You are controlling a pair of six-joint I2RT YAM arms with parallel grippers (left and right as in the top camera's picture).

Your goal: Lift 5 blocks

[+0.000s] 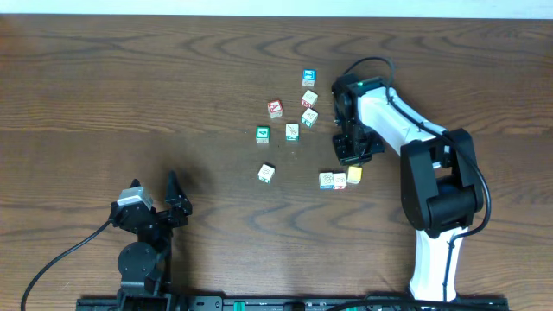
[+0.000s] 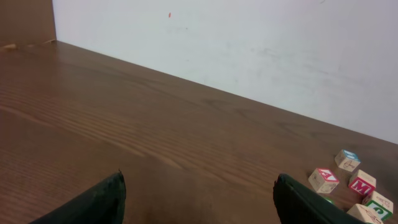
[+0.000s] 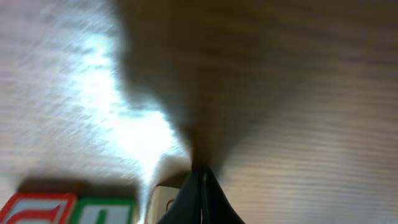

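Several wooden cube blocks, grained brown table, right pincer closed

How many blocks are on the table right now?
10. Upper cluster: blue block, red block, green block, three cream ones. One cream block alone below. By the right gripper, a row: two cream, then the yellow block. The arm may hide more.

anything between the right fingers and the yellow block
Nothing visible. The shut right fingers are close beside the yellow block, with only bare table in the small gap between them.
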